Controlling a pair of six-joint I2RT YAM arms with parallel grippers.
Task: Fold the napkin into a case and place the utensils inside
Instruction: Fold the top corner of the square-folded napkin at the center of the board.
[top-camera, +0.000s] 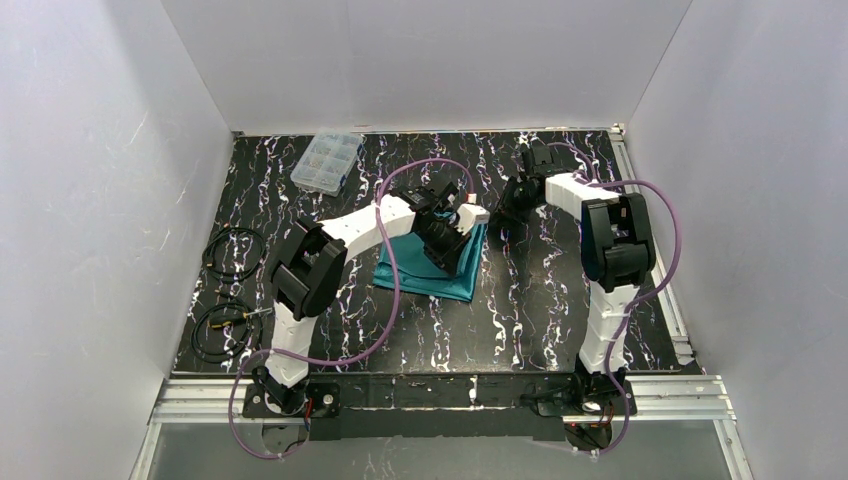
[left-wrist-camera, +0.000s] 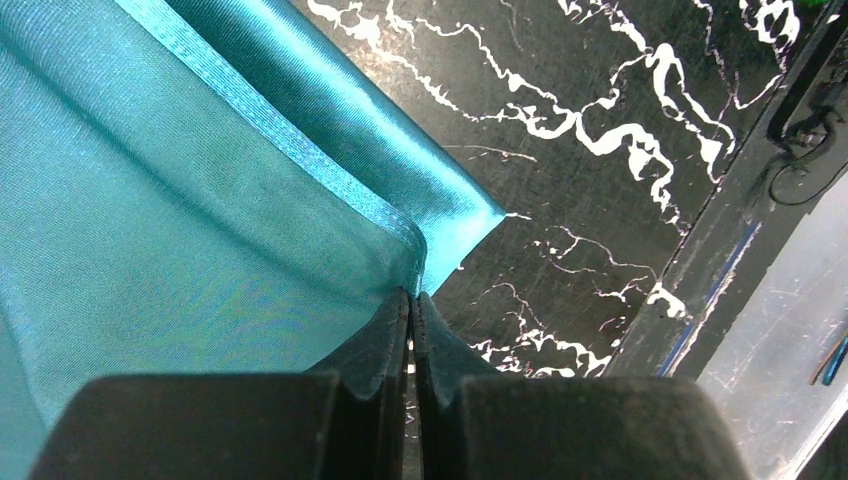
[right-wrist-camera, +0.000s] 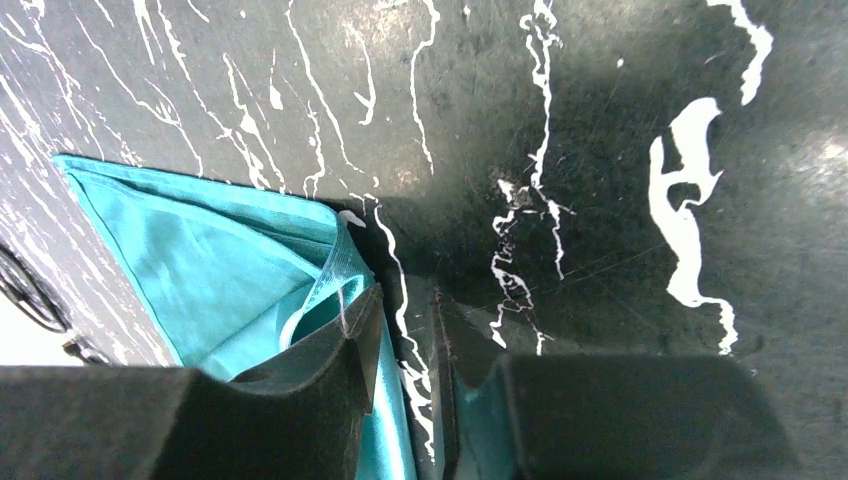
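Note:
The teal napkin (top-camera: 425, 272) lies folded on the black marbled table, near the middle. My left gripper (top-camera: 455, 258) sits over its right part and is shut on the stitched hem (left-wrist-camera: 300, 150) next to a corner; the cloth (left-wrist-camera: 180, 210) puckers toward the fingertips of the left gripper (left-wrist-camera: 411, 295). My right gripper (top-camera: 508, 205) hovers at the napkin's far right corner. In the right wrist view the right gripper (right-wrist-camera: 405, 300) shows a narrow gap with bare table in it. Its left finger (right-wrist-camera: 340, 350) rests over the edge of the napkin (right-wrist-camera: 200, 235). The utensils are out of view.
A clear plastic compartment box (top-camera: 327, 160) stands at the back left. Two black cable coils (top-camera: 232, 250) (top-camera: 222, 330) lie at the left edge. White walls enclose the table on three sides. The table's rail (left-wrist-camera: 720, 230) runs well beyond the left gripper.

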